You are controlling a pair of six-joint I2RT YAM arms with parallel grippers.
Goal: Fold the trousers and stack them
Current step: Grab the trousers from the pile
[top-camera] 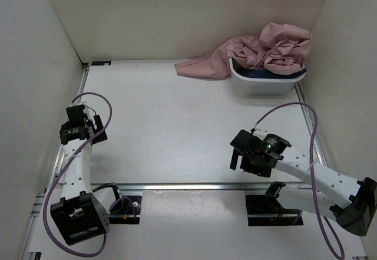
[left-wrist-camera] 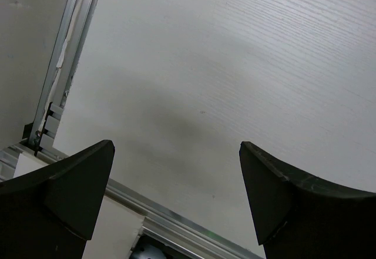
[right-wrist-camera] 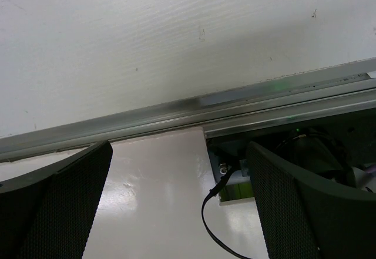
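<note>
Trousers [top-camera: 277, 50] lay heaped in white bin [top-camera: 265, 88], upper right, one leg spilling onto counter [top-camera: 177, 130]; left fingers [left-wrist-camera: 70, 188] and right fingers [right-wrist-camera: 64, 200] spread wide, empty, presumably staged for pickup.

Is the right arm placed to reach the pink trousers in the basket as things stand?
Probably yes. The trousers lie heaped over the white basket at the far right, on the right arm's side, with only table between. The right gripper is open, holding nothing.
</note>
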